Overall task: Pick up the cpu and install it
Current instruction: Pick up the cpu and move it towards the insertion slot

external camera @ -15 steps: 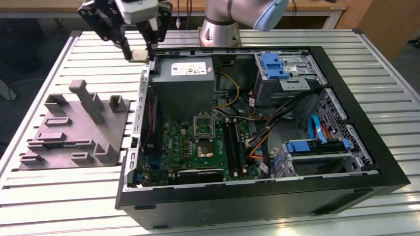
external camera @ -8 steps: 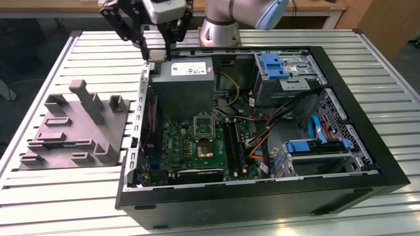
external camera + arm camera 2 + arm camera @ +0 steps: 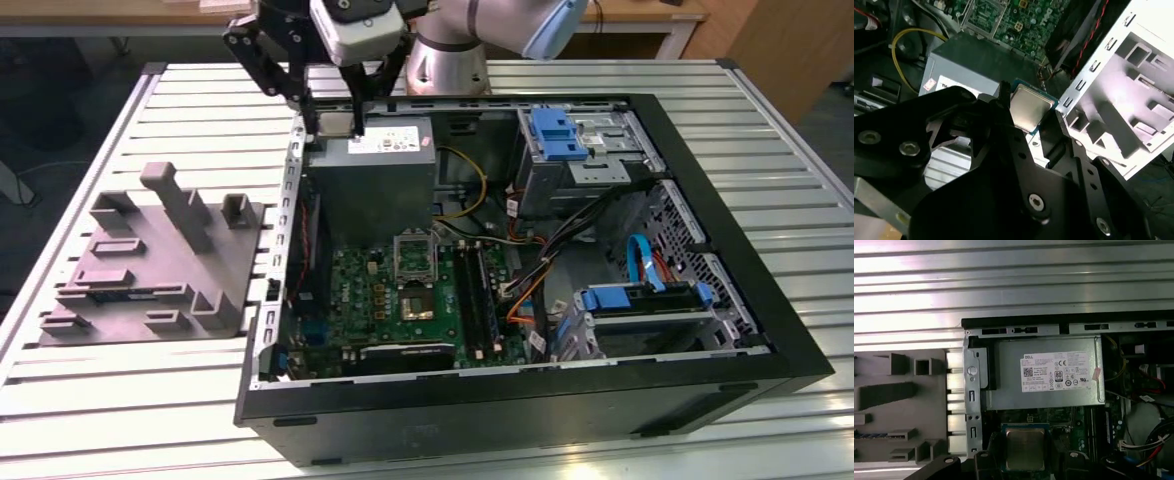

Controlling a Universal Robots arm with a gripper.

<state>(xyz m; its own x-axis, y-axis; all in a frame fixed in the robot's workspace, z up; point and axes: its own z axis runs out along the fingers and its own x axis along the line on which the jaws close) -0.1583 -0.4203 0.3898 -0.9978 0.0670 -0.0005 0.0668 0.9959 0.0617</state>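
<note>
**One chip aloft, little room for error**

On the exterior view's left, the grey moulded plastic tray sits on the ribbed aluminium table. Moving right, the black two-fingered hand hangs at the rim of the open black computer case. It pinches the small silvery square cpu by its edges, above the grey metal box with the white label. That's a thin grip, and I'd say the chip could slip or twist. Further right is the open socket on the green circuit board. A tilted or mis-turned chip there could bend contacts.
</note>
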